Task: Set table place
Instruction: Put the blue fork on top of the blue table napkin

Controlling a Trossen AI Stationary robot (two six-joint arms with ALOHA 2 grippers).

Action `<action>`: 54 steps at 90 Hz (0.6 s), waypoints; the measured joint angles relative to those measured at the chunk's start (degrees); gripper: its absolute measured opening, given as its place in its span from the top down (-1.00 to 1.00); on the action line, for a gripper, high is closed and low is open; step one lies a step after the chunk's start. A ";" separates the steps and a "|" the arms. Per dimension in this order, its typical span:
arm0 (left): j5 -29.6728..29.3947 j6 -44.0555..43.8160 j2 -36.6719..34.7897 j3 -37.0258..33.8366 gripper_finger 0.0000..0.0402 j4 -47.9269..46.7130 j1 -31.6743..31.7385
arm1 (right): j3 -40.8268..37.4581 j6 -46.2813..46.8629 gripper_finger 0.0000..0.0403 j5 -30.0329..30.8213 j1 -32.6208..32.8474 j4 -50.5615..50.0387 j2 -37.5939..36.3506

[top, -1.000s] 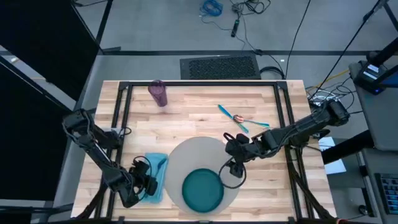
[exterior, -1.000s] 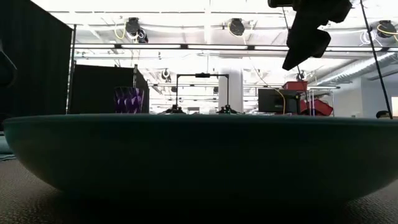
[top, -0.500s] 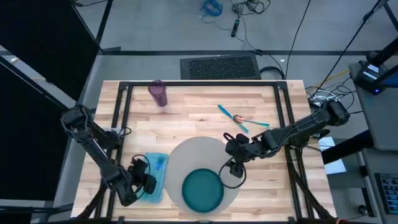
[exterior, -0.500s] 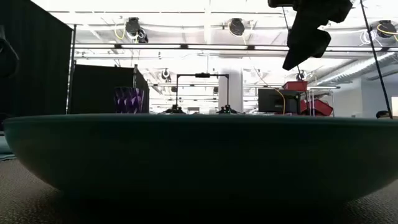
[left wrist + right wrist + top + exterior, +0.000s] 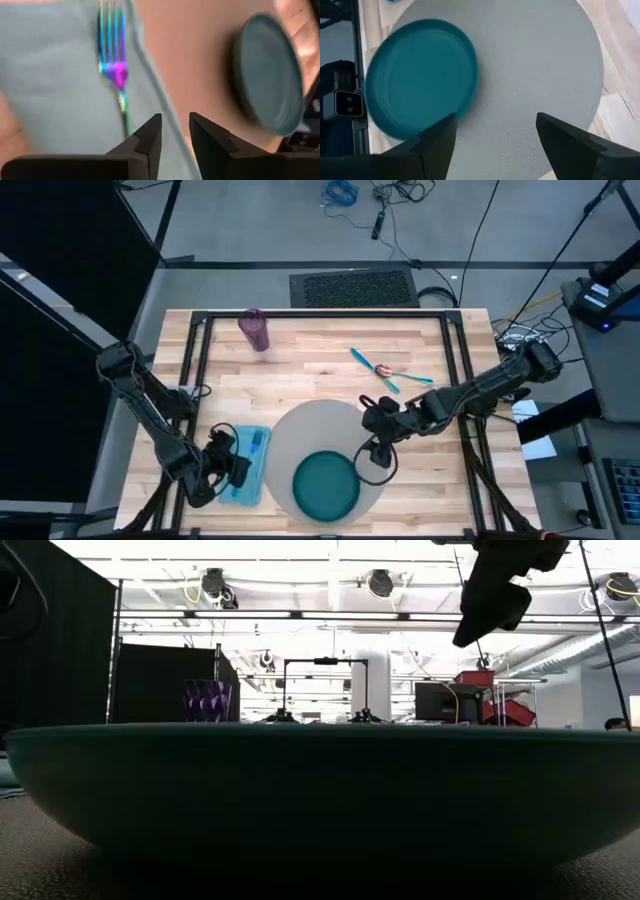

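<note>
Teal plate (image 5: 326, 484), grey-beige mat (image 5: 310, 428), light-blue napkin (image 5: 247, 465), iridescent fork (image 5: 114, 67), purple cup (image 5: 254, 330).

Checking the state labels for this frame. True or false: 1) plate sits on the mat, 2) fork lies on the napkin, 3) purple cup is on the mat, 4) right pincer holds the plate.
1) The plate sits on the mat: true.
2) The fork lies on the napkin: true.
3) The purple cup is on the mat: false, it stands on the table near the far edge.
4) The right pincer holds the plate: false, it is open above the mat.
</note>
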 joint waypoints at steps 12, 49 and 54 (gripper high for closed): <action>-3.61 -3.50 -0.06 0.02 0.58 0.71 2.27 | 0.00 -0.09 -0.28 0.01 0.00 0.11 0.00; -6.26 67.63 -9.61 25.29 0.58 0.82 9.45 | 0.00 -0.91 -0.28 0.19 0.32 0.07 0.00; -6.46 70.43 -10.27 25.81 0.58 1.05 9.96 | 0.00 -0.91 -0.28 0.39 0.90 0.07 0.00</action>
